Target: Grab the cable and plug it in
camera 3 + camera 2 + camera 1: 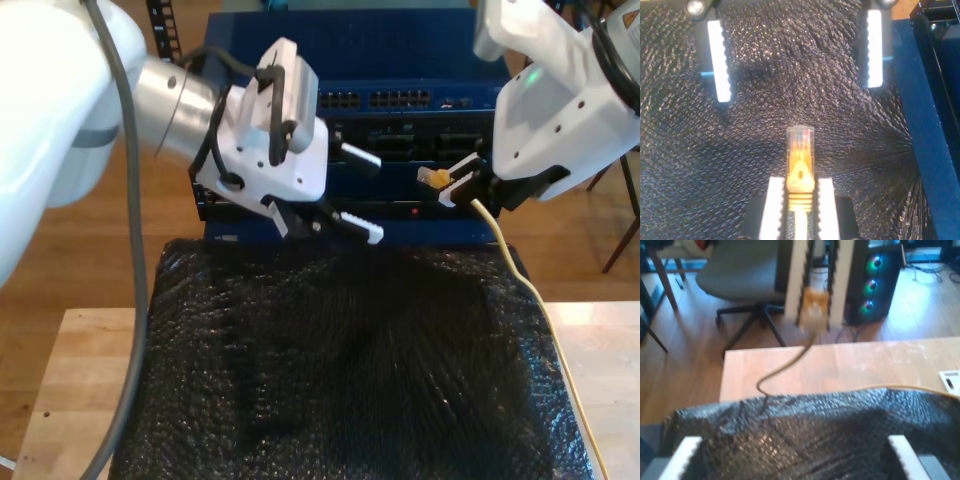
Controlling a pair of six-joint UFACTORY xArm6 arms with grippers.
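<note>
**Plug (800, 150) is pinched, but the push-in worries me**

Fingers of my second gripper (800, 186) are clamped on the plug's yellow boot. That holds the cable (520, 290) end in the air over the black mat (340, 380), just in front of the blue rack (400, 60) of ports. My first gripper (376, 197) hangs opposite, fingers spread wide and empty. My worry is that the grip is far back, so the plug could twist or slide when it meets a port. The slack cable could also drag on the mat.
</note>
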